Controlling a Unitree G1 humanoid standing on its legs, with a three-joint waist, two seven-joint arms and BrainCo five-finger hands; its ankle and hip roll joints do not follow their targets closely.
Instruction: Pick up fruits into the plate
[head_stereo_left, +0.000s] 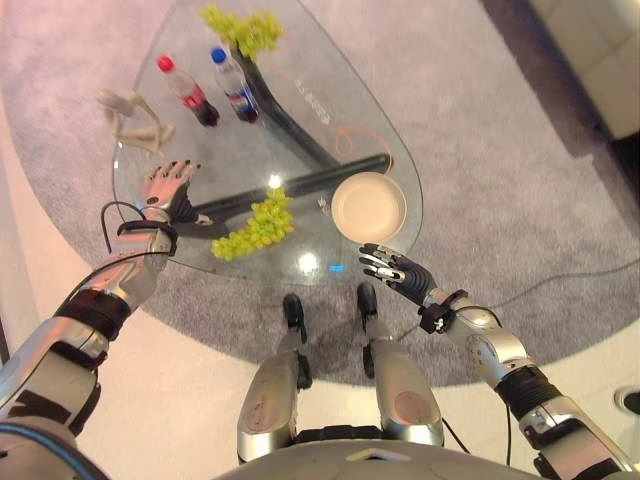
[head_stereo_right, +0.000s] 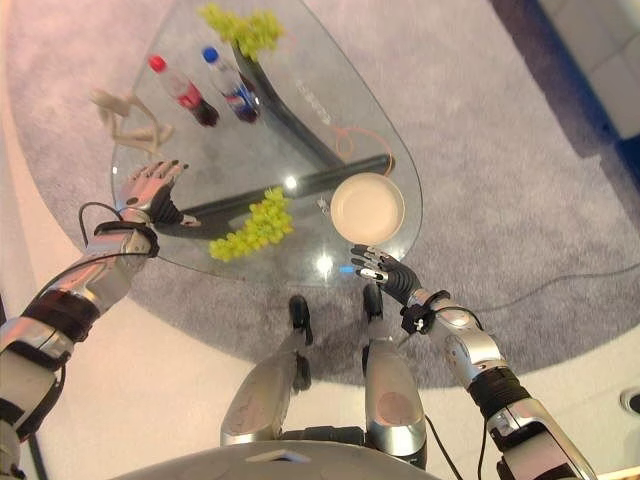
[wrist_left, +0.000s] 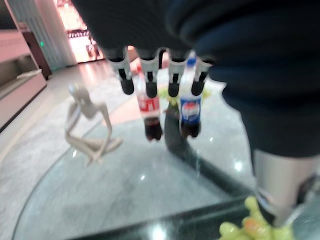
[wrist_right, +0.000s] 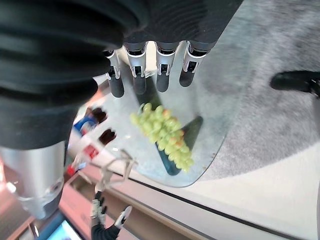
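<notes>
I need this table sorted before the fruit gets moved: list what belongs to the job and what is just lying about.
For the job:
- near grape bunch
- far grape bunch
- plate
- left hand, open
- right hand, open

Lying about:
- red-capped bottle
- blue-capped bottle
- pale figurine

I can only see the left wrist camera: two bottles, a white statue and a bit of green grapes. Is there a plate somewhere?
Observer: Yes, a round beige plate sits empty at the clear glass table's near right edge.
Operator: Where's the other hand?
Observer: The right hand hovers open at the table's edge, just before the plate.
Operator: Are the grapes close to the plate?
Observer: The bunch of green grapes lies between the left hand and the plate, touching neither.
</notes>
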